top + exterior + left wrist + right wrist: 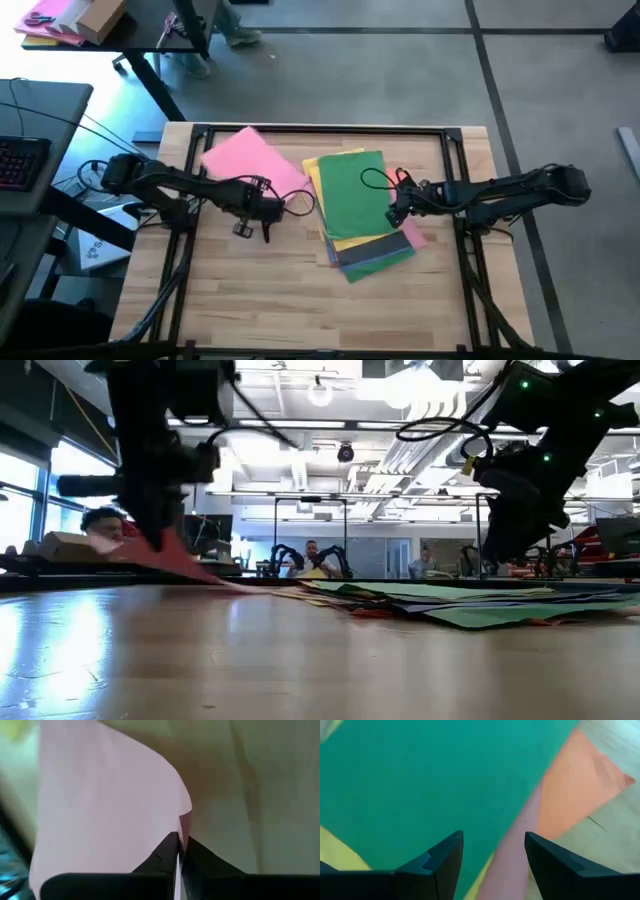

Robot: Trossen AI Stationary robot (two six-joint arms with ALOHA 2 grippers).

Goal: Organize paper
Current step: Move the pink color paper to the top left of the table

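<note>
Paper, thin rectangular coloured sheets, lies in two places on your light wooden counter (300, 300). One pink sheet (250, 165) sits toward the counter's far left part, its near edge lifted off the wood. Your left claw (268, 211) is pinched together on that raised edge; in the left wrist view you can see its two dark fingers (160, 857) meeting with the pink sheet between them.

Just right of the pink sheet you have a loose, fanned stack: a green sheet (355, 190) on top, a yellow sheet (325, 170) showing at its left and far edges, a dark grey sheet (375, 252) and a blue edge (331, 252) poking out at the near end, and pink and orange corners (412, 237) at the near right.

Your right claw (392, 212) hangs at the stack's right edge with its fingers (445, 860) spread apart, nothing between them.
</note>
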